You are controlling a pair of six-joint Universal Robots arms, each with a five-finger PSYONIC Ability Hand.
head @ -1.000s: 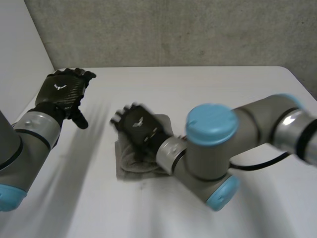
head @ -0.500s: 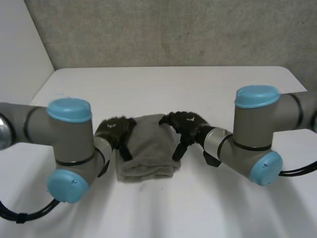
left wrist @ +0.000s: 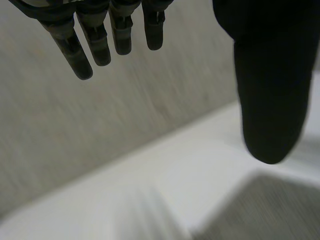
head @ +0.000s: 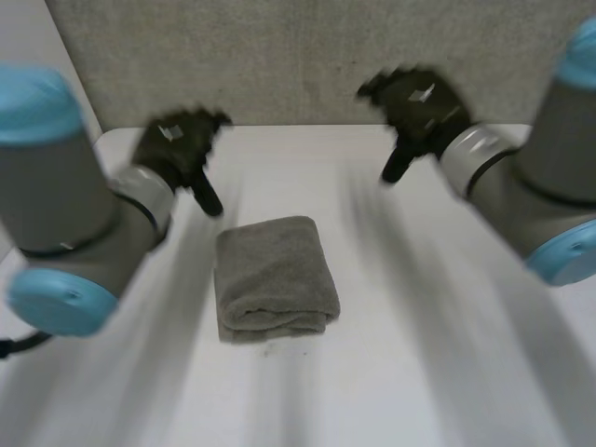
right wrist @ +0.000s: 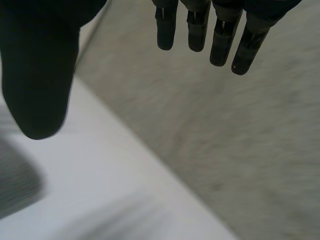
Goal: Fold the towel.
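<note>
While the folded grey towel [head: 275, 277] lies by itself near the middle of the white table [head: 438, 372], both of the robot's black hands hang in the air over the table's far side, well apart from the cloth. The towel sits as a compact, roughly rectangular bundle, its stacked layers showing along the near edge and nothing touching it.

The left hand [head: 177, 149] is beyond the towel and to its left, in front of the speckled grey wall [head: 279, 56]. In the left wrist view its fingers [left wrist: 95, 40] hang straight and side by side, and the thumb [left wrist: 270, 100] stands well away from them with nothing held between. A grey corner of the cloth shows on the table below the thumb.

The right hand [head: 419, 102] is higher and farther off, beyond the towel and to its right. In the right wrist view its fingers [right wrist: 220, 40] are likewise straight and relaxed, its thumb [right wrist: 40, 85] set wide apart, and it grips nothing.

Each hand carries a small white mark on its back, too blurred to read. The left arm [head: 84, 214] and right arm [head: 540, 186], grey with light-blue caps, flank the table on either side.
</note>
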